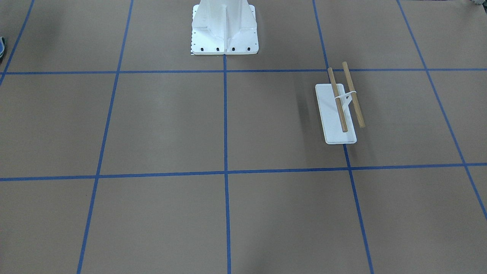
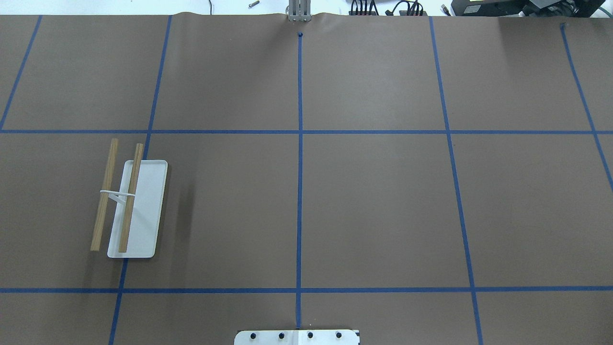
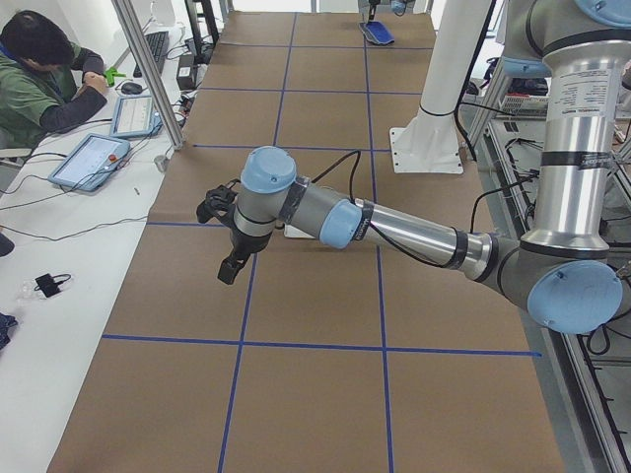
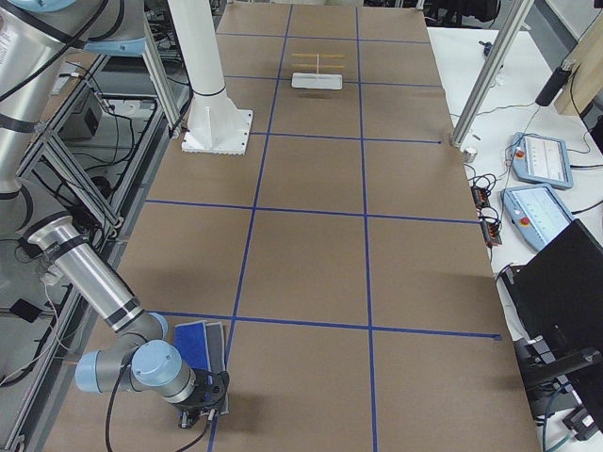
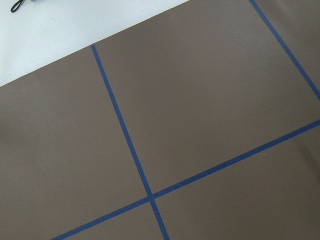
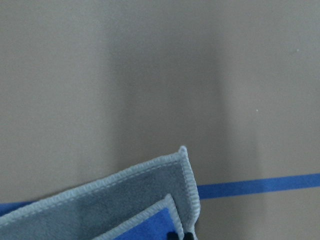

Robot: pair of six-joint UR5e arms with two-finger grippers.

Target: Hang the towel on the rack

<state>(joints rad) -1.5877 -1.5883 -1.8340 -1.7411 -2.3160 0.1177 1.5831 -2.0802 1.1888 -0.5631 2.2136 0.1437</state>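
Observation:
The rack (image 1: 338,110) stands with a white base and two bare wooden bars; in the overhead view it (image 2: 134,206) is at mid left. The blue towel (image 4: 200,347) lies at the table's right end. The right wrist view shows its grey-trimmed corner (image 6: 150,200) folded in two layers, close to the camera. My right gripper (image 4: 193,414) is at the towel's near end. Its dark tips (image 6: 181,235) are closing on the corner, not yet shut on it. My left gripper (image 3: 229,271) hangs above the table near the rack; I cannot tell if it is open or shut.
The white robot pedestal (image 1: 224,34) is bolted at the table's middle edge. Blue tape lines cross the brown table cover (image 2: 373,206). An operator (image 3: 39,79) sits at a side bench with tablets. A metal frame post (image 4: 485,75) stands at the table's far edge.

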